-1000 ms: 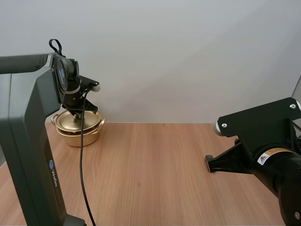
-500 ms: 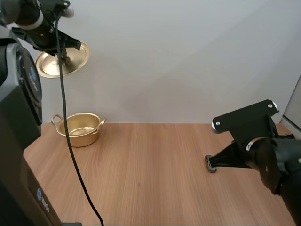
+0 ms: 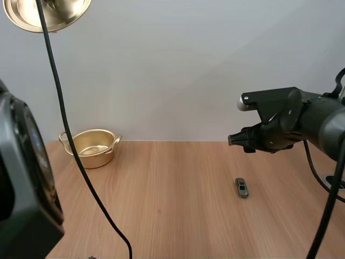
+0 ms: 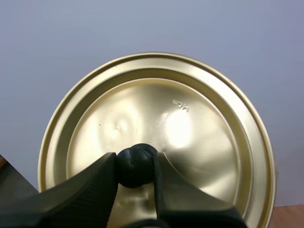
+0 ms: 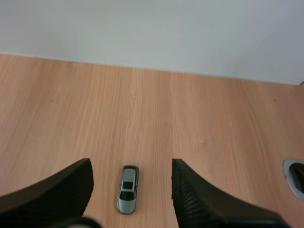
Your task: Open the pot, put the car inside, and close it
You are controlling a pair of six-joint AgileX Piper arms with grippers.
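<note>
At far left, high above the wooden table (image 3: 172,216), the left gripper (image 4: 135,167) pinches the black knob (image 4: 135,161) of a gold lid (image 3: 46,13), one finger pressed to each side of the knob. Below, near the table's back edge, a gold two-handled pot (image 3: 92,147) stands open and, as far as its shiny inside can be read, empty. Bare wood lies between the pot and a small grey toy car (image 3: 242,187), well apart to the right. The right gripper (image 5: 130,166) hangs above the car, fingers spread wide, clear of it.
</note>
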